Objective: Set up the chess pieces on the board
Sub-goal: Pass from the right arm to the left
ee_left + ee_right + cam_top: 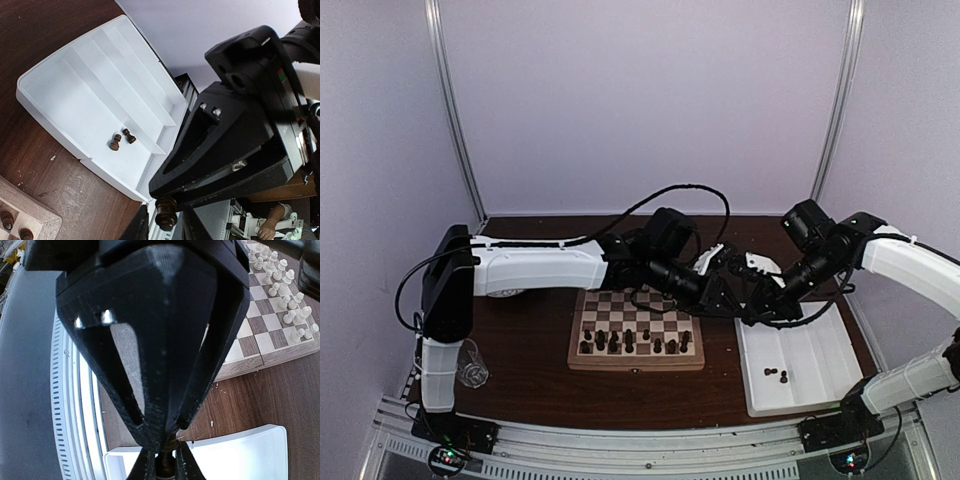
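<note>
Between the board and the white tray, my two grippers meet tip to tip above the table. My right gripper is shut on a dark brown chess piece. My left gripper is open, with one finger on each side of that piece and a small gap to it. Several dark pieces stand along the board's near rows. The white pieces stand at its far side. Two dark pawns lie in the tray.
A clear cup lies on the table by the left arm's base. A black cable loops above the left arm. The tray has raised dividers, and its long edge runs close to the board's right side.
</note>
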### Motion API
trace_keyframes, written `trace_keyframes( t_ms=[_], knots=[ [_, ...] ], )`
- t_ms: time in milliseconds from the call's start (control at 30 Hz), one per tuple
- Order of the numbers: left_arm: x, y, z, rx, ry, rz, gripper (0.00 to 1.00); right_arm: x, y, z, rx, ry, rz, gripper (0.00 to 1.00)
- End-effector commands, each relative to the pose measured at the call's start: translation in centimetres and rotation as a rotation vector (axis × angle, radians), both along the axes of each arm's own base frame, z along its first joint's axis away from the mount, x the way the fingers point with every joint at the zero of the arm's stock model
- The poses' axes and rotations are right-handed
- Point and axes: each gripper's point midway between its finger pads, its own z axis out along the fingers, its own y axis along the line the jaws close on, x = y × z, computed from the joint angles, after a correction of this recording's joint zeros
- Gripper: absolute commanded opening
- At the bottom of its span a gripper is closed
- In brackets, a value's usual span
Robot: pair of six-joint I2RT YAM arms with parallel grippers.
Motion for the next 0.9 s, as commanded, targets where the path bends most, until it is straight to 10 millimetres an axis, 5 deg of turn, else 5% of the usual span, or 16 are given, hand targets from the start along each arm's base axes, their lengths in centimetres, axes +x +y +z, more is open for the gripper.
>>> trace_keyframes(
  t_ms=[0, 300, 500, 867],
  knots=[
    [-0.3, -1.0, 1.5, -0.064, -0.023, -0.033, 0.21, 0.3, 0.7, 1.0, 0.023, -0.027, 0.010, 0.11],
    [-0.3, -0.9, 1.6, -0.059, -0.052, -0.040, 0.07, 0.4, 0.9, 1.1, 0.026, -0.033, 0.007, 0.13],
    [0.2, 0.2, 2.3, -0.015, -0.125, -0.035, 0.05, 0.3, 0.4, 1.3, 0.008, -0.039, -0.016, 0.30],
    [2.9, 9.5, -0.2, 0.364, -0.361, 0.014, 0.04, -0.4, -3.4, -0.5, -0.014, -0.016, -0.132, 0.44]
  ],
)
